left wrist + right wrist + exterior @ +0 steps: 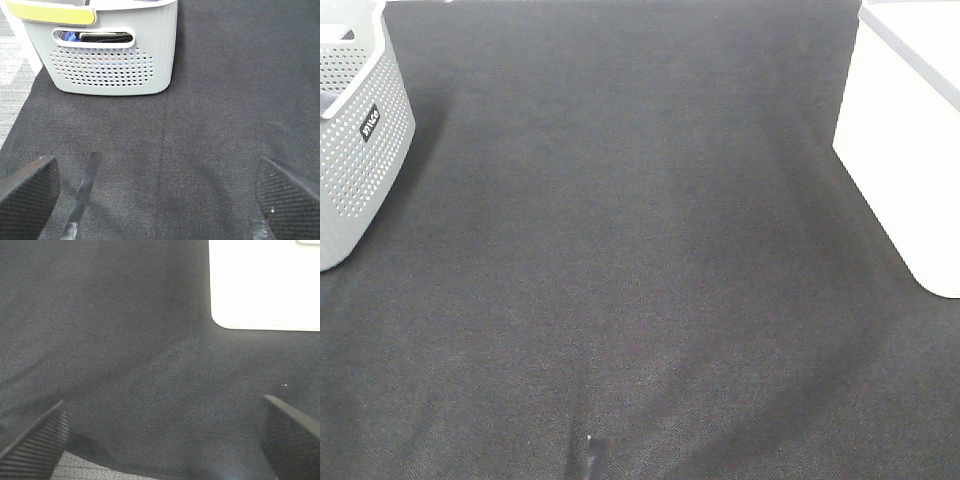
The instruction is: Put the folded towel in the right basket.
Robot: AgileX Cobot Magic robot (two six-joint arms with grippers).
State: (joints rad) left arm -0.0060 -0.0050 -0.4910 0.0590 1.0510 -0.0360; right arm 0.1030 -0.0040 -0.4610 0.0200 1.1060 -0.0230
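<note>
A dark woven mat (640, 250) covers the work surface. At far left stands a grey perforated basket (355, 140), cut off by the frame edge; the left wrist view shows a yellow strip (50, 12) on its rim and dark and blue fabric (102, 37) behind the handle slot — too obscured to identify. At far right stands a white basket (905, 140), also cut off, interior hidden. The folded towel is not visible in any view.

Left gripper (160, 192): jaws spread wide, released, above bare mat. Right gripper (165, 437): jaws likewise released, holding nothing, near the white basket's corner. A thin dark object (590, 458) at the near edge cannot be made out.
</note>
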